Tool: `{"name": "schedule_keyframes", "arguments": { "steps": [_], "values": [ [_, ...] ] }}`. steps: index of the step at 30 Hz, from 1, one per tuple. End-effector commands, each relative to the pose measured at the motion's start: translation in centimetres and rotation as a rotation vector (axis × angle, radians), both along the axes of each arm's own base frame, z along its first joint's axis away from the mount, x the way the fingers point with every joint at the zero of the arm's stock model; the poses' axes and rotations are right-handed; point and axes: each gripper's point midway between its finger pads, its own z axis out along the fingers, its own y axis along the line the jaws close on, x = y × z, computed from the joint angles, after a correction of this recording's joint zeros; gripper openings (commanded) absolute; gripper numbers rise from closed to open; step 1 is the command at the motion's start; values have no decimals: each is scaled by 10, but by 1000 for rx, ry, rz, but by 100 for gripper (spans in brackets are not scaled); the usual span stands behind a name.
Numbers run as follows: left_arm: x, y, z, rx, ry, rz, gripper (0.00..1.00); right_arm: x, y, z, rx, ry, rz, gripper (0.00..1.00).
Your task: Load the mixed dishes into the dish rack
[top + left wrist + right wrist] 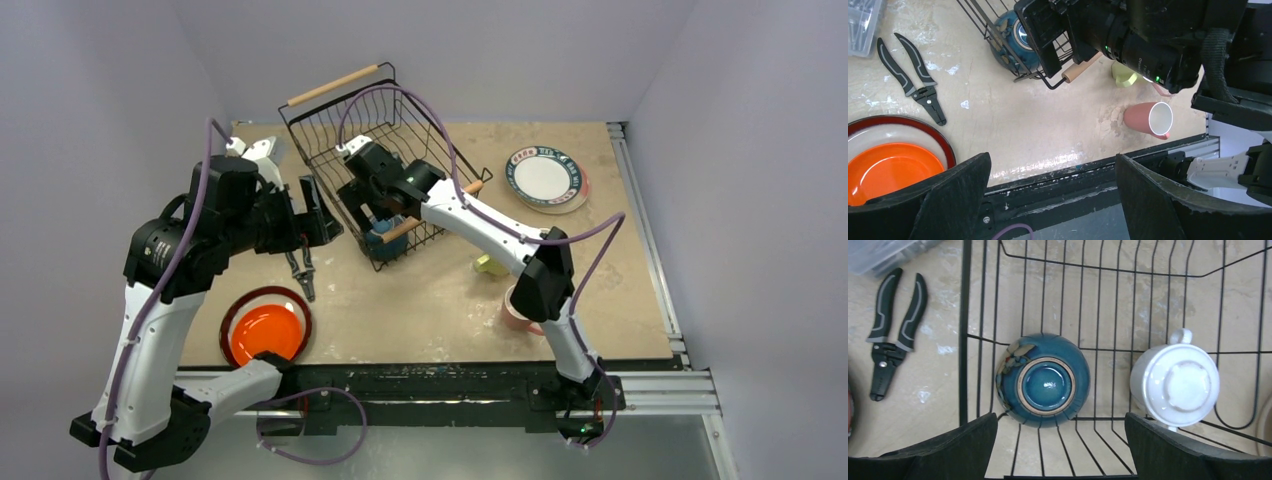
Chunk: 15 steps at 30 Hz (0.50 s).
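The dish rack [966,315], a black wire basket with two light wooden bar handles, sits on the desk [440,300] directly under the right jaws. It holds two dishes, both upside down. A teal bowl [1044,380] with a painted patch on its side lies straight below the gap between the jaws. A white two-handled cup [1175,385] sits beside it, nearer one finger. The right jaws are spread wide above the rack and grip nothing. The left jaws are also wide apart and empty, hanging over the desk outside the rack. Just past one of their fingers an orange plate [890,170] rests in a dark red-rimmed plate [898,125], both partly covered by that finger. Black pliers [913,80] lie beyond those plates. Past the other finger a pink mug [1149,119] stands upright, showing its white inside. Farther out is a yellow-green mug [1124,75], half hidden by the right arm. A clear plastic piece [860,25] is cut off at the corner of the left wrist view. Teal-rimmed white plates [545,178] are stacked well away from both jaws, past the rack; I cannot tell how many.
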Motion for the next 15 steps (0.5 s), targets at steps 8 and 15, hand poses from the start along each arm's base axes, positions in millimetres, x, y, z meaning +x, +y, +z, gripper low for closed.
{"name": "schedule_keyframes", "arguments": {
  "steps": [8,15],
  "values": [
    [-10,-6,5,-98,17,22,93,7,51,-23,139,49,38,93],
    [-8,-8,5,-102,24,19,93,16,35,-74,-23,48,19,96]
  ]
}}
